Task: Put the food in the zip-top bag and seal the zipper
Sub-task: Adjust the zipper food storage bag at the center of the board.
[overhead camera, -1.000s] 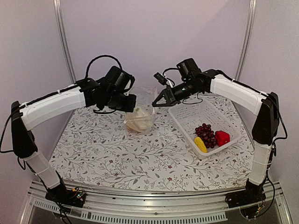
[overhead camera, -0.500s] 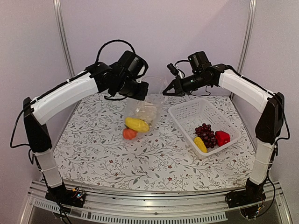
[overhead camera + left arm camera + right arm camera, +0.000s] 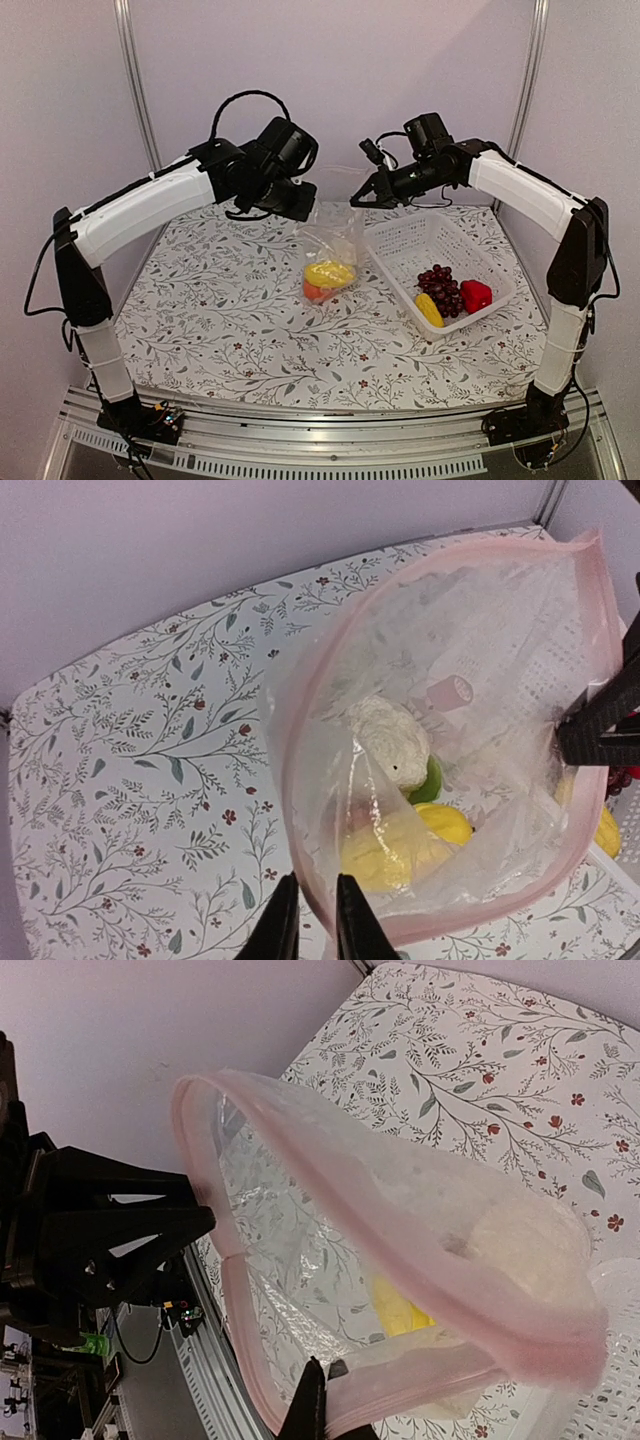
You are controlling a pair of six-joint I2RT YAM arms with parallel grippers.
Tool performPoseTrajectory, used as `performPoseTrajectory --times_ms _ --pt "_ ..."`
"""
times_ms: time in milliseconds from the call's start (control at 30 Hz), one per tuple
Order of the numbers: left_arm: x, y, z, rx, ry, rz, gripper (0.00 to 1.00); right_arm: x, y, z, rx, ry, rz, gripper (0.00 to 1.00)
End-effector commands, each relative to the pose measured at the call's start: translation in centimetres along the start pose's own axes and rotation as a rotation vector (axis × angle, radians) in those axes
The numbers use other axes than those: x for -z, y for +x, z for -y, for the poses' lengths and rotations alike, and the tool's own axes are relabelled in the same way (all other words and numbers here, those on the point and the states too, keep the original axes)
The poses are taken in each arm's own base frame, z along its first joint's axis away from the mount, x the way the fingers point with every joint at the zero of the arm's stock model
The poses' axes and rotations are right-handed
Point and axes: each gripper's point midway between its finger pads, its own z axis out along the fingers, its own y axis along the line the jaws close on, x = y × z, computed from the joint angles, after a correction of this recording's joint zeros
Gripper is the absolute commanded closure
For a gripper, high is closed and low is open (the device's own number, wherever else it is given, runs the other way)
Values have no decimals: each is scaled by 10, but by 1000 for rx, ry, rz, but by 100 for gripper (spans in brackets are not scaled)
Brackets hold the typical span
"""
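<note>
The clear zip-top bag (image 3: 336, 240) hangs between my two grippers just above the table, its mouth held open. My left gripper (image 3: 304, 206) is slightly open at the mouth's left edge (image 3: 312, 920). My right gripper (image 3: 358, 198) is shut on the right edge (image 3: 322, 1405). The pinkish zipper strip (image 3: 300, 730) rings the open mouth and also shows in the right wrist view (image 3: 400, 1220). Inside lie the white cauliflower (image 3: 388, 738), a yellow piece (image 3: 400, 848) and an orange piece (image 3: 313, 292). Grapes (image 3: 441, 284), a red piece (image 3: 476, 295) and a second yellow piece (image 3: 429, 309) lie in the basket.
The white lattice basket (image 3: 405, 236) stands on the floral table just right of the hanging bag. The back wall is close behind both grippers. In the right wrist view the left arm's black wrist (image 3: 100, 1230) sits just beyond the bag.
Both grippers moved right together. The bag moved right toward the basket, and its contents slid to the bottom.
</note>
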Motion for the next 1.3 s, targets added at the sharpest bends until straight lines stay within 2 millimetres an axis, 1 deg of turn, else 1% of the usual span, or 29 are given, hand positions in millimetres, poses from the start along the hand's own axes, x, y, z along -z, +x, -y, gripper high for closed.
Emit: performPoseTrajectory --times_ms 0,33,100,167,267,300,400,467,567,600,667,700,833,900,933,1067,1100,1133,1167,1233,1267 --pt "15 -16 0 8 13 78 90 -1 3 -4 15 -24 -7 99" --pt "13 -17 1 5 14 83 92 -1 2 -5 18 -26 -6 99" --pt "11 -19 1 0 13 87 92 0 3 -6 22 -30 -7 99" --pt "7 -21 1 -3 13 87 89 2 2 -8 29 -30 -3 99" --pt "-2 -24 0 -1 13 82 88 5 3 -10 38 -34 0 98" --pt "-5 -24 0 -2 18 80 89 6 2 -12 43 -36 1 98" --pt "-9 -27 3 2 44 85 98 7 4 -13 48 -38 0 98" --pt "-12 -27 3 3 53 88 100 7 6 -13 51 -44 -5 98" --pt "-16 -26 1 6 62 84 100 6 8 -14 59 -51 -10 96" --pt "-17 -27 0 7 63 84 98 6 8 -13 61 -49 -10 96" --pt "-18 -27 -2 12 61 86 88 6 8 -13 65 -48 -11 95" --pt "-18 -27 -2 14 65 88 87 7 8 -14 67 -50 -9 95" --pt "-22 -29 -2 20 94 100 92 7 7 -14 73 -49 -7 94" --pt "-23 -31 -3 23 107 105 99 6 8 -12 73 -42 -9 94" --pt "-24 -32 -2 23 110 105 100 7 8 -12 76 -42 -8 94" --pt "-29 -31 -6 16 105 103 100 8 8 -12 93 -37 -7 93" --pt "-31 -29 -7 13 104 98 99 8 7 -12 94 -38 -7 93" --pt "-34 -28 -7 11 105 93 93 8 8 -12 96 -41 -8 93" --pt "-36 -27 -8 11 103 89 90 8 9 -12 96 -43 -12 93" --pt "-42 -25 -8 7 102 81 90 7 9 -12 95 -47 -15 93" --pt "-44 -25 -8 7 105 81 93 7 10 -11 93 -46 -16 92"
